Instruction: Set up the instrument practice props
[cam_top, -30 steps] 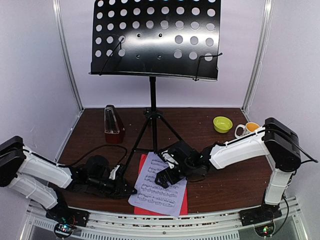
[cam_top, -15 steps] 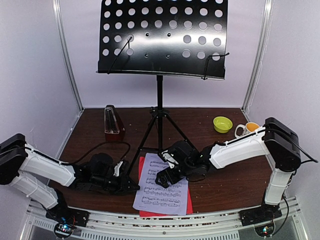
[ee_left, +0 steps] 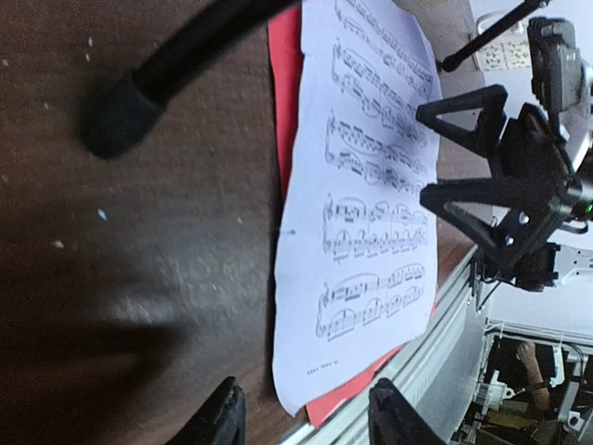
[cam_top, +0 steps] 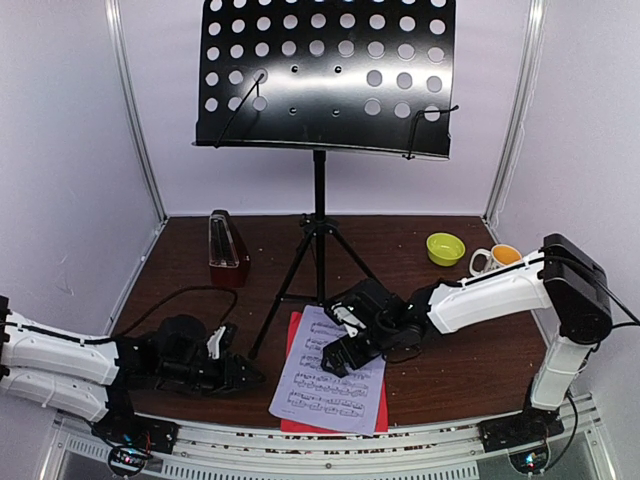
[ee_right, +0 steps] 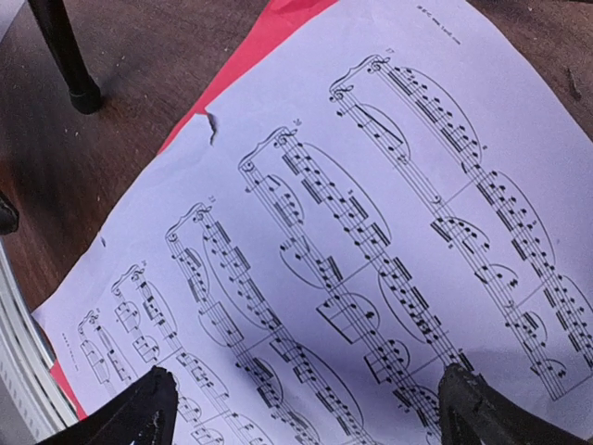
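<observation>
My left hand (ee_left: 304,419) lies low on the tabletop (cam_top: 440,330), fingers apart and nothing between them. Over the last second it has backed off toward its own side. The rubber foot of the music stand's near leg (ee_left: 120,116) now sits clear ahead of it, untouched.

The music stand (cam_top: 320,200) itself has changed most. A second ago its perforated desk (cam_top: 330,80) stood further left, and now it is more central, with the tripod planted just behind the sheets. It has held that spot for the last half second. I judge the stand is placed and my left hand is done with it.

My right hand (ee_right: 310,408) is spread wide and empty, hovering just above the white sheet (cam_top: 325,390). That sheet lies on the red sheet (cam_top: 293,330) near the front edge, and the pair has slid a little toward the right arm.

The metronome (cam_top: 226,250) stands upright at the back left, well apart from both hands.

The desk is bare and both sheets lie flat, so I judge that lifting the pages onto it comes next.
</observation>
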